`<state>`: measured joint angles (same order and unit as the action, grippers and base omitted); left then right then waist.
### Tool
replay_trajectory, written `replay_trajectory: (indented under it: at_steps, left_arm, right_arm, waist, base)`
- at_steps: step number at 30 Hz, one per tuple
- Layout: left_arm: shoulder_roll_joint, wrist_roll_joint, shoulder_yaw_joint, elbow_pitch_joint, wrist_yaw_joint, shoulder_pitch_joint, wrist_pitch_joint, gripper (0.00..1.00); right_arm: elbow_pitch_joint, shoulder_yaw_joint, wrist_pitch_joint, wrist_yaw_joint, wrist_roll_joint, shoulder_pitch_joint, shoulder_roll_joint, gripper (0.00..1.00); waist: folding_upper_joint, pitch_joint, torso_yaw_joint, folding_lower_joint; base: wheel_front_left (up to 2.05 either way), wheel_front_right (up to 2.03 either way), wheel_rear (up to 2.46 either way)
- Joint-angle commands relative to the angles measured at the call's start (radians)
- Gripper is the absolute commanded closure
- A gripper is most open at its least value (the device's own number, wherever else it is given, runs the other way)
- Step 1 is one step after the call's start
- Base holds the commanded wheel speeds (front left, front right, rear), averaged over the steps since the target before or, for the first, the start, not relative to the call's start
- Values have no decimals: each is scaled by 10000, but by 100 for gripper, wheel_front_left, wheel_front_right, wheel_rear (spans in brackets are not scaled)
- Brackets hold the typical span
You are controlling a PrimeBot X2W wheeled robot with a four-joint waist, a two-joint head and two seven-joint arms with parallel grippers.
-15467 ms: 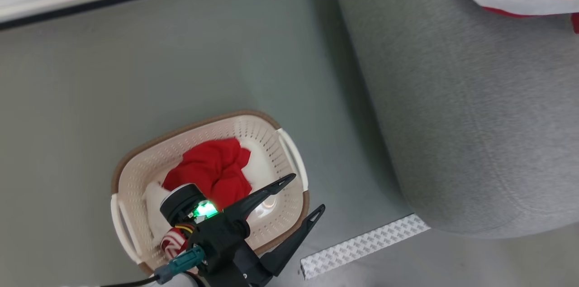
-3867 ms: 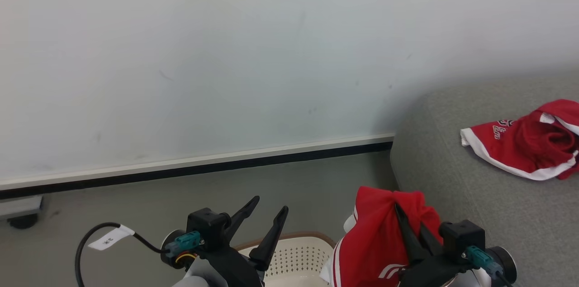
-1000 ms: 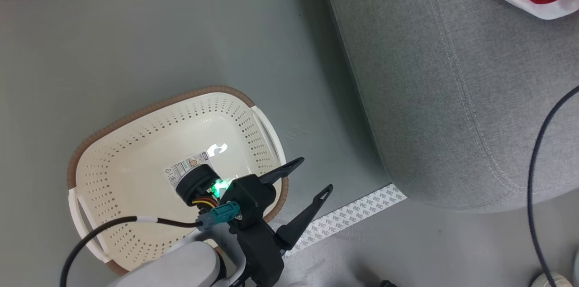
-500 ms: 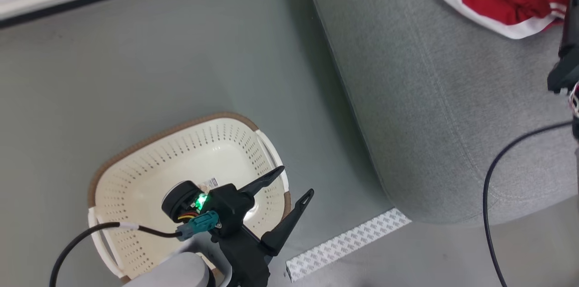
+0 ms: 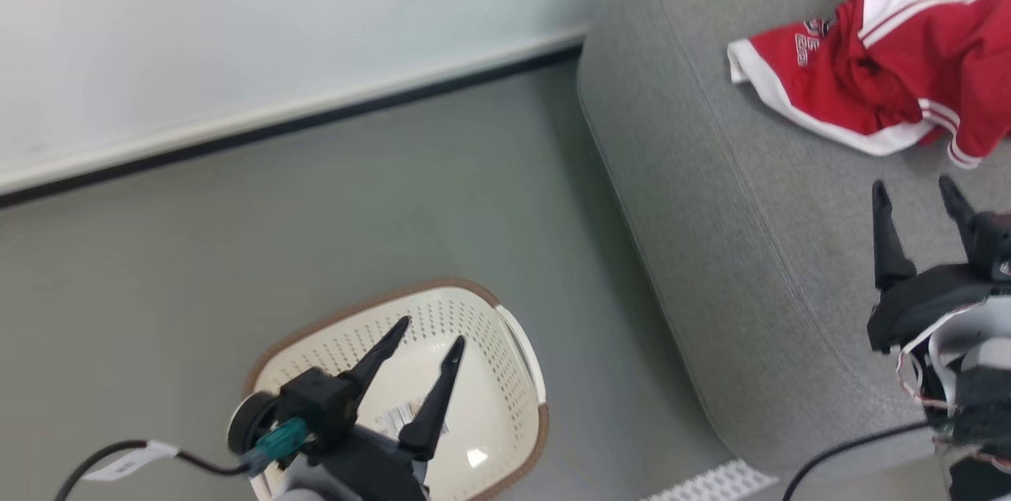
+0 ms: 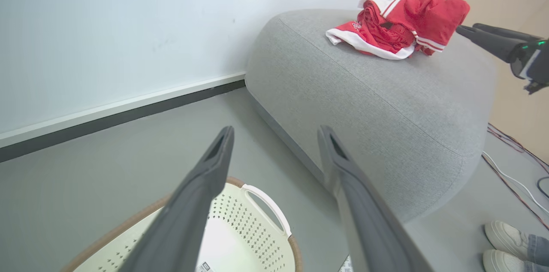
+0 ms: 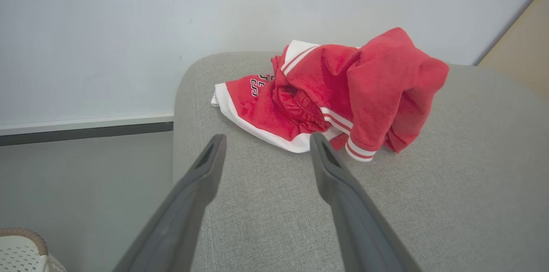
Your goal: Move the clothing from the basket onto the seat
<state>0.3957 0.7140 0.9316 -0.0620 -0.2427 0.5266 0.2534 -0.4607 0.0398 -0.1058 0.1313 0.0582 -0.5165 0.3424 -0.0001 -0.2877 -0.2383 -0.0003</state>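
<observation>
Left end effector (image 5: 430, 331): fingers spread wide, holding nothing, hanging just above the basket with its tips pointing toward the wall.
Basket (image 5: 371, 302): on the floor (image 5: 316, 224) beside the seat but not touching it. The bottom that shows is bare apart from a label sticker (image 5: 403, 416), with no red fabric in it.
Right end effector (image 5: 911, 185): fingers wide apart and empty, over the seat cushion, tips close to the clothing's white hem but clear of it.
Seat (image 5: 750, 248): a grey cushion that carries the whole pile.
Clothing (image 5: 861, 82): two red garments heaped together on the seat top. The striped one is humped loosely over the lettered one.
Task state: looks complete, judging by the bare basket.
Risk, snag: a forward nudge of the right fingers (image 7: 206, 164) could hook the hem and drag the pile along the cushion.
Risk, basket: lowering the left arm carelessly could strike the rim and tip or shove it.
Risk, bystander: a person's shoes (image 6: 502, 237) and loose cables (image 6: 510, 173) lie by the seat's corner, so a wide swing or roll that way could catch them.
</observation>
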Motion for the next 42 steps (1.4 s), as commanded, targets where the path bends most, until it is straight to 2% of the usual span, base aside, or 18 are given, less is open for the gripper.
replay_trajectory:
  at_steps: [1, 4, 8, 9, 11, 15, 19, 22, 25, 29, 32, 37, 42]
  left_arm:
    - [-62, 155, -249, -133, -94, -441, 76, 0]
    - [-210, 232, -962, -369, -191, -1025, 117, 0]
    - [-348, -290, -2503, -500, -349, -2035, 121, 0]
    - [-348, -290, -2503, -500, -349, -2035, 121, 0]
    - [-426, -684, -3119, -423, -383, -2385, 120, 0]
    - [-642, -1402, -4336, -140, -363, -3134, 123, 0]
    - [-1091, -2011, -5494, 241, -164, -3920, 122, 0]
    - [-1425, -2398, -6168, 440, 170, -4392, 121, 0]
    - [-1807, -2592, -6933, 681, 712, -4809, 123, 0]
    - [-2113, -3187, -7760, 797, 1512, -5292, 123, 0]
    - [-2380, -3481, -8231, 529, 1825, -5579, 123, 0]
    - [-2515, -3729, -8484, -82, 2286, -5740, 124, 0]
    - [-2421, -3987, -8457, -505, 2746, -5861, 124, 0]
  right_arm:
    - [348, 103, -26, -10, 11, 420, 30, 0]
    - [1003, 145, -40, -8, 65, 1235, -136, 0]
    - [2214, 190, 108, -8, 73, 2190, -372, 0]
    - [2214, 190, 108, -8, 73, 2190, -372, 0]
    - [2682, 84, 164, -10, -10, 2619, -560, 0]
    - [3460, -16, 260, -8, 79, 3423, -1077, 0]
    - [4032, -344, 268, -8, 71, 4219, -1775, 0]
    - [4281, -448, 224, -8, 30, 4697, -2250, 0]
    - [4352, -330, 0, -8, 84, 5051, -2548, 0]
    - [4102, -88, -318, -8, -6, 5390, -2763, 0]
    - [3872, 71, -463, -8, -3, 5621, -2865, 0]
    - [3706, 456, -475, -8, -109, 5932, -2919, 0]
    - [3780, 673, -389, -8, -206, 6128, -2934, 0]
  waist:
    - [1, 1375, 1017, 3]
    - [1, 1931, 1490, 3]
    - [1, 2439, 2159, 3]
    - [1, 2439, 2159, 3]
    - [1, 2630, 2444, 3]
    - [1, 2985, 2993, 3]
    - [1, 3272, 3414, 3]
    - [1, 3466, 3653, 3]
    - [1, 3587, 3727, 3]
    - [1, 3730, 3727, 3]
    - [1, 3818, 3697, 3]
    - [1, 3944, 3599, 3]
    - [1, 4031, 3455, 3]
  base:
    - [0, 0, 0]
    - [0, 0, 0]
    - [0, 0, 0]
    - [0, 0, 0]
    - [0, 0, 0]
    - [0, 0, 0]
    - [0, 0, 0]
    - [0, 0, 0]
    - [0, 0, 0]
    - [0, 0, 0]
    - [0, 0, 0]
    - [0, 0, 0]
    - [0, 0, 0]
